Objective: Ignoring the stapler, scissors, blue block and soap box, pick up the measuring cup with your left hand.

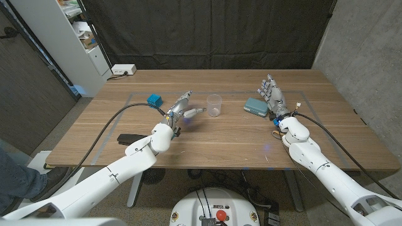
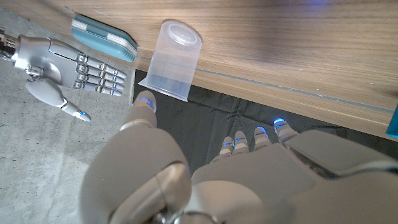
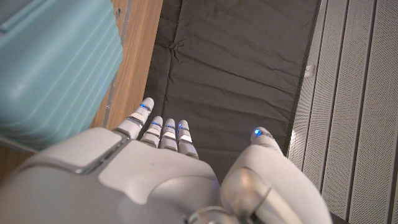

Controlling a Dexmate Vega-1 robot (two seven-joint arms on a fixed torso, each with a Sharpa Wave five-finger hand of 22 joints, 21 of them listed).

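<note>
Left hand [image 1: 183,107] hangs just beside the measuring cup [image 1: 215,105], fingers apart, nothing held. Thumb on one side and fingers on the other look lined up to bracket the cup [image 2: 170,59], prob for a side grasp; no contact yet.

Cup stands upright, mid-table, clear plastic, looks empty.

Right hand [image 1: 274,95] waits, fingers spread, beside the teal soap box [image 1: 255,107], lid closed, contents unseen. Blue block [image 1: 154,100] sits near the L hand, not in the way.
</note>
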